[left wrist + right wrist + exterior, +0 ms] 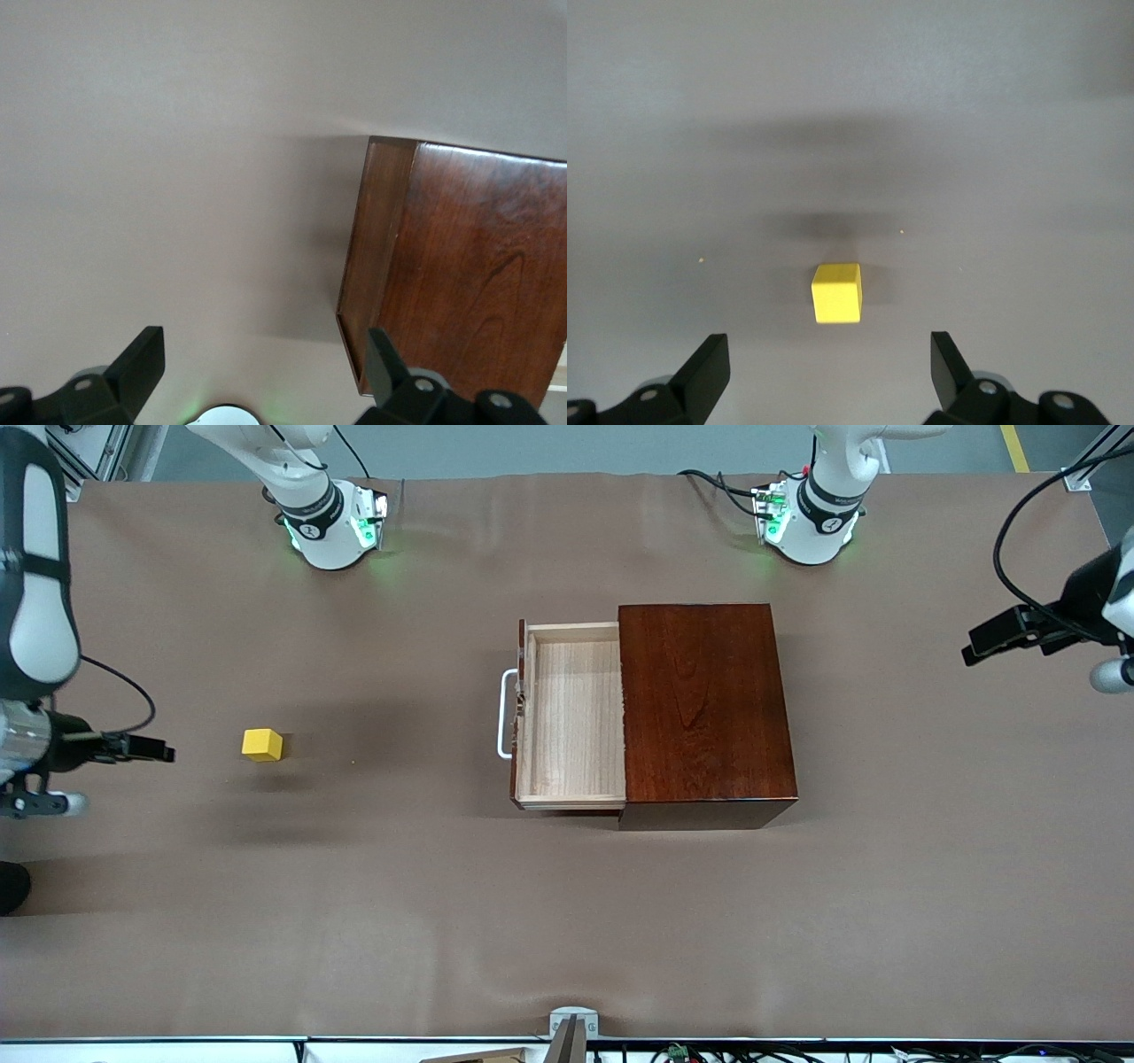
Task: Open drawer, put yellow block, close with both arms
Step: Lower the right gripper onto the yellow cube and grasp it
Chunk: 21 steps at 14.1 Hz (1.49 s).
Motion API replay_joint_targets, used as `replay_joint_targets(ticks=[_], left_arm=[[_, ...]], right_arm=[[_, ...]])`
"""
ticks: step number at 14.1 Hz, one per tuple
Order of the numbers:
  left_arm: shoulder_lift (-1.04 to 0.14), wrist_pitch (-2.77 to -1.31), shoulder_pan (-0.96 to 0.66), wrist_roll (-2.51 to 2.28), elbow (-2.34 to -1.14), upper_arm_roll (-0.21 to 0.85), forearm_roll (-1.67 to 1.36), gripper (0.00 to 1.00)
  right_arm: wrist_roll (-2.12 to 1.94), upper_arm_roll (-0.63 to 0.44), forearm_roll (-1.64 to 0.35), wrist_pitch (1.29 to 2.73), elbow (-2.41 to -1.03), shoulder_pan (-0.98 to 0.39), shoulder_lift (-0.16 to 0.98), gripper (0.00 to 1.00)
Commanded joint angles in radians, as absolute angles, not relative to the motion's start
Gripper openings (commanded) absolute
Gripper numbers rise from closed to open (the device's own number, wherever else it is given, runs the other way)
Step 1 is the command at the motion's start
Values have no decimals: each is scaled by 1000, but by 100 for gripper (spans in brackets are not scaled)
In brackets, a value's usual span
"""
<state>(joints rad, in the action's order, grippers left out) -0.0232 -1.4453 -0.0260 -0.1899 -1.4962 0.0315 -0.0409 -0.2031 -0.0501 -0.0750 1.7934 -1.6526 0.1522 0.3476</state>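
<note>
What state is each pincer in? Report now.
Left pincer: open, empty, beside the wooden box.
Right pincer: open, empty, near the yellow block.

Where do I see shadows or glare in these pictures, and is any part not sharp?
Front view: the yellow block and the wooden box throw soft shadows on the brown table; green light glows at both arm bases. Left wrist view: pale glare along the box top's edge. Right wrist view: a dark blurred shadow lies just past the block; the open right gripper looks sharp.

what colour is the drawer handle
White: the drawer's handle is a white bar, clearest in the front view.
</note>
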Motion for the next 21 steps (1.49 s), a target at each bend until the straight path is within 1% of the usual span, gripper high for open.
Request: replay_joint_targets(ticks=[1,3,6,9,12,15,18,20,21], left_arm=[[121,-1505,20,-169,-1685,100,-5,100],[164,-1537,20,-169,-1744,100,-5,100],[163,-1537,12,-164,-1726,100,20,100],[152,-1539,11,-140,-1707,100,18,100],[140,-1542,11,-138,-1697,100,18,100],[146,-1542,14,-138,-1692,100,11,100],[146,-1542,15,-138,-1690,100,9,100],[146,-1542,15,-138,-1690,100,9,100],[144,-1542,15,-138,-1690,100,9,100]], right_arm=[[-195,-35,-95,1831,-1722,166,334,100],[-195,-35,-98,1952,-1826,166,325,100],[-195,-34,-98,2052,-1929,178,324,100],[-195,-32,-98,2147,-2002,166,324,100],[-195,-29,-98,2177,-2040,152,324,100],[-195,-29,-98,2278,-2121,135,322,100],[-204,-29,-95,2304,-2146,133,327,100],[-207,-29,-95,2370,-2196,133,327,100],[-207,-29,-95,2378,-2207,132,328,100]])
